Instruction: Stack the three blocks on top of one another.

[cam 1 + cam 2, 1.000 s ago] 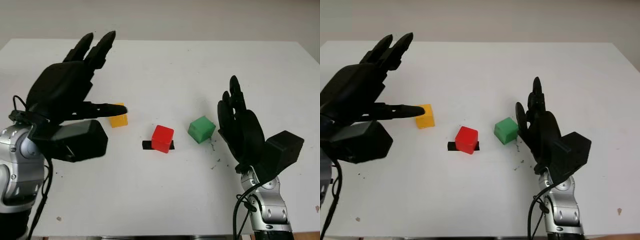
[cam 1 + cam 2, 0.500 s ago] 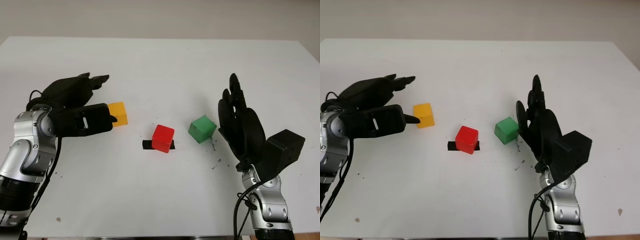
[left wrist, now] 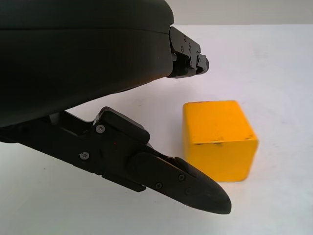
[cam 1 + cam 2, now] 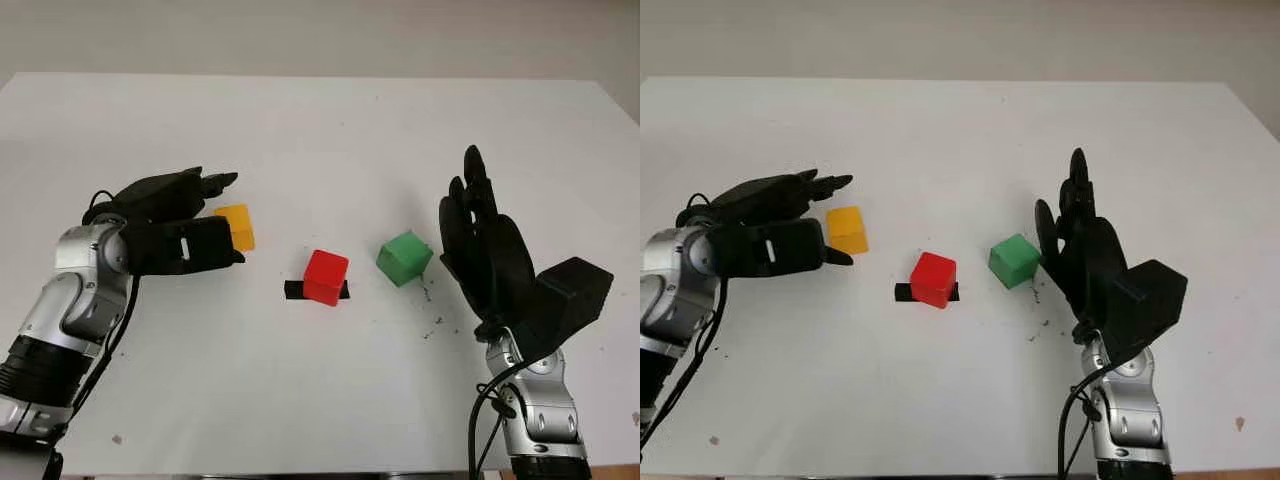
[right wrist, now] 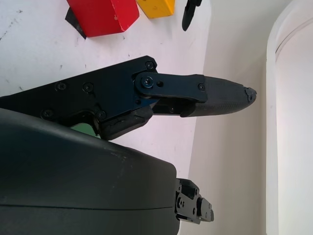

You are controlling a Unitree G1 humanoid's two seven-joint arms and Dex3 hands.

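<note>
A yellow block (image 4: 240, 226) sits on the white table (image 4: 330, 130), left of the red block (image 4: 326, 276), which rests on a strip of black tape (image 4: 292, 290). The green block (image 4: 404, 258) lies to the red one's right. My left hand (image 4: 226, 220) is low at the yellow block's left side, open. Its fingers (image 3: 188, 58) pass behind the block and its thumb (image 3: 195, 188) in front, with a gap on the far side in the left wrist view (image 3: 217, 139). My right hand (image 4: 462, 190) stands open just right of the green block, apart from it.
The table's front half between the arms is bare white surface. Small dark specks (image 4: 432, 325) dot it near the right hand. The far table edge (image 4: 320, 76) meets a pale wall.
My left hand has come down from high above the table and moved right, so its fingers now flank the yellow block. The right hand and all three blocks have stayed put.
</note>
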